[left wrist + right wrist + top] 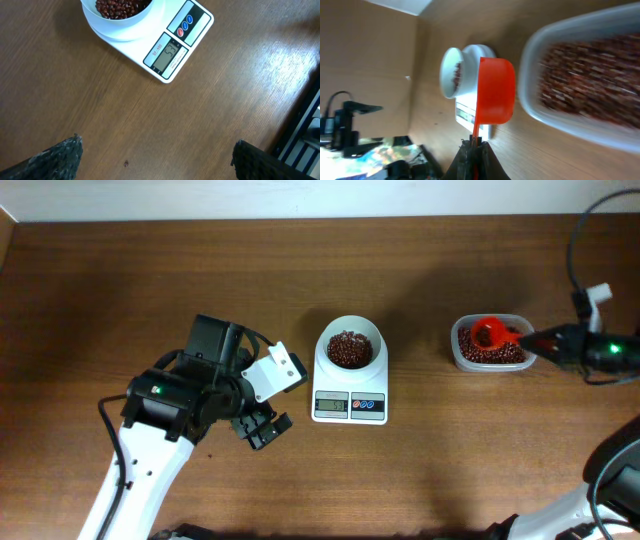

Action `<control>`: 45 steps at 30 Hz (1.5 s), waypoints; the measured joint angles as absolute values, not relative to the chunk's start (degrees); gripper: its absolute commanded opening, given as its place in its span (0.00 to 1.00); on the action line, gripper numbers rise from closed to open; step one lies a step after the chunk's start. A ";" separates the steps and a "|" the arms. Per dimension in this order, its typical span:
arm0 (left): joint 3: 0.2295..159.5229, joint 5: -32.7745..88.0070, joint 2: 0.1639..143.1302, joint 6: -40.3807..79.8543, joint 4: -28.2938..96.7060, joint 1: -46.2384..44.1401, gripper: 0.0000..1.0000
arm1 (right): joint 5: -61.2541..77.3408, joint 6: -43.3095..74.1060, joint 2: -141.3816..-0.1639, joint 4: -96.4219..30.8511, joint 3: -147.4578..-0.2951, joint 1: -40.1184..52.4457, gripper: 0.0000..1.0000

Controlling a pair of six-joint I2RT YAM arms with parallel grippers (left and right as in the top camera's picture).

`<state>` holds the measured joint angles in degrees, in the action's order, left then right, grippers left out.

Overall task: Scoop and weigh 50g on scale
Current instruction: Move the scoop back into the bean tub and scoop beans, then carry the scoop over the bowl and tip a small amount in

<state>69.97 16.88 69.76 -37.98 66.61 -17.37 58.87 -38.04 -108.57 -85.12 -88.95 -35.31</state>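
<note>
Right gripper [474, 150] of mine squeezes red scoop [495, 90] handle, scoop over bean tub [455, 345]. My left gripper [156, 150] wide open, holds nothing, above surface [100, 110] near scale [170, 52].

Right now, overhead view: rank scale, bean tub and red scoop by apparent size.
1. scale, counting the bowl on top
2. bean tub, somewhat smaller in footprint
3. red scoop, clearly smallest, over the tub

Brown wood-grain table [120, 290], a pale strip [300, 198] along its far edge
</note>
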 measured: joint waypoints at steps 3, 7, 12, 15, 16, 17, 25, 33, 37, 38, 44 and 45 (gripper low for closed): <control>69.97 16.88 69.76 -37.98 66.63 -17.37 0.99 | 54.54 -39.20 -108.27 -83.50 -89.27 -39.68 0.04; 69.97 16.88 69.76 -37.98 66.63 -17.37 0.99 | 44.99 -33.65 -108.07 -76.47 -90.54 -34.35 0.04; 69.97 16.91 69.76 -37.98 66.59 -17.37 0.99 | 26.92 -22.17 -107.79 -71.26 -95.77 -23.57 0.04; 69.97 16.91 69.76 -37.98 66.65 -17.37 0.99 | 13.21 -18.55 -107.15 -74.06 -103.13 -17.39 0.04; 69.97 16.91 69.76 -37.98 66.63 -17.37 0.99 | 7.49 -17.52 -106.65 -75.07 -104.53 -14.37 0.04; 69.97 16.91 69.76 -37.98 66.61 -17.37 0.99 | 3.33 -16.86 -106.37 -75.92 -104.77 -11.97 0.04; 69.97 16.91 69.76 -37.98 66.63 -17.37 0.99 | -0.86 -12.88 -106.37 -77.71 -104.79 -5.63 0.04; 69.97 16.91 69.76 -37.98 66.63 -17.37 0.99 | 32.47 -18.33 -106.32 -66.74 -104.79 7.70 0.04; 69.97 16.91 69.76 -37.98 66.63 -17.37 0.99 | 26.48 -18.46 -107.09 -65.71 -104.79 15.33 0.04; 69.97 16.91 69.76 -37.98 66.63 -17.37 0.99 | 24.75 -18.44 -108.16 -65.73 -104.79 16.60 0.04; 69.97 16.91 69.76 -37.98 66.61 -17.37 0.99 | 17.10 -18.48 -112.64 -67.16 -104.79 20.80 0.04; 69.97 16.91 69.76 -37.98 66.63 -17.37 0.99 | 16.71 -18.48 -112.86 -67.26 -104.79 20.80 0.04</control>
<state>69.97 16.91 69.76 -37.98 66.63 -17.37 16.71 -18.48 -112.86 -67.26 -104.79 20.80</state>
